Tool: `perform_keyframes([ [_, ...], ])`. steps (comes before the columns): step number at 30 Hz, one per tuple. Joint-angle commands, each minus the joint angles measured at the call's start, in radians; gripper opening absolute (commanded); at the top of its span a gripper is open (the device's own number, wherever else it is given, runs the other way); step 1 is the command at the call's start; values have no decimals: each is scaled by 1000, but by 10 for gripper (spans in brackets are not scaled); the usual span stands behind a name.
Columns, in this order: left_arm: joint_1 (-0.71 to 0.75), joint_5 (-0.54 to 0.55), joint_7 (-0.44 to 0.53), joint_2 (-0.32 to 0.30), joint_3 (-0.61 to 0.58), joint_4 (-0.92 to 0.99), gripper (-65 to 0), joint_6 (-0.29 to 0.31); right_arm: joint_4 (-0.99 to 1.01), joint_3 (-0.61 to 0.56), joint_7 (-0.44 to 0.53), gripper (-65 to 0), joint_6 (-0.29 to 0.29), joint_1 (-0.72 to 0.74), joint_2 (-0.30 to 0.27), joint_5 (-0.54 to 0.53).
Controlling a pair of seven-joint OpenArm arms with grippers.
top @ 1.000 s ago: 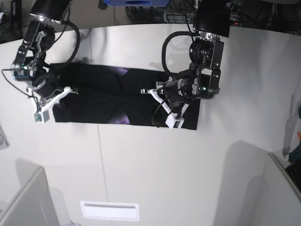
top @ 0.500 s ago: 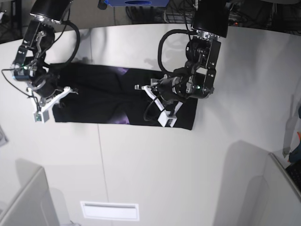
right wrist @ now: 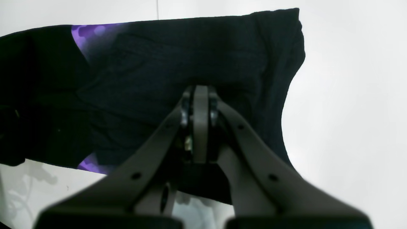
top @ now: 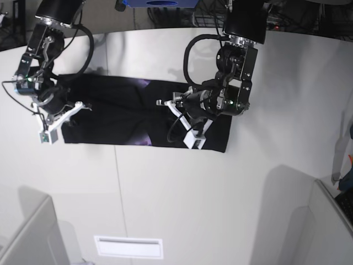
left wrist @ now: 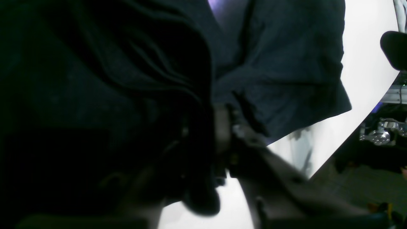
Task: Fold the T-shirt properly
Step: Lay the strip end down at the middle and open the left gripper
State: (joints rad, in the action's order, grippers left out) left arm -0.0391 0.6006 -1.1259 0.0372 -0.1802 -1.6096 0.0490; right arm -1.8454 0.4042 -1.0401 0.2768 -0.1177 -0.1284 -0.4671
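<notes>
The shirt (top: 102, 130) lies mid-table (top: 187, 204), its long axis running side to side; which way the collar points, I cannot tell. The right end's crosswise fold seems in hand — next, lay it flat and let go. Left tool (top: 192, 142): opening and grip unclear; right tool (top: 48, 136): closed, apparently empty.

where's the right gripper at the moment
In the base view, the right gripper is on the left side, over that end of the black T-shirt.
</notes>
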Motion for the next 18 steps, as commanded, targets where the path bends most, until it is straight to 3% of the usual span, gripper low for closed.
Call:
perform_keyframes([
  [1, -26, 17, 14, 13, -5, -16, -472, 2, -15, 3, 22, -650, 0, 8, -9, -11],
  [7, -95, 17, 11, 31, -104, 53, -323, 2, -15, 5, 22, -650, 0, 10, -9, -11],
  [14, -98, 18, 13, 28, -192, -31, -323, 9, -15, 11, 24, -650, -1, 22, -9, -11],
  [16, -89, 18, 11, -1, -140, -119, -413, 9, -13, 74, 7, -650, -1, 34, -1, -12],
  [17, -68, 18, 11, -39, -87, -159, -502, 9, -12, 114, -18, -650, -1, 51, 20, -12],
  [18, -46, 18, 11, -75, -20, -188, -606, 9, -10, 164, -55, -590, -1, 69, 36, -12],
])
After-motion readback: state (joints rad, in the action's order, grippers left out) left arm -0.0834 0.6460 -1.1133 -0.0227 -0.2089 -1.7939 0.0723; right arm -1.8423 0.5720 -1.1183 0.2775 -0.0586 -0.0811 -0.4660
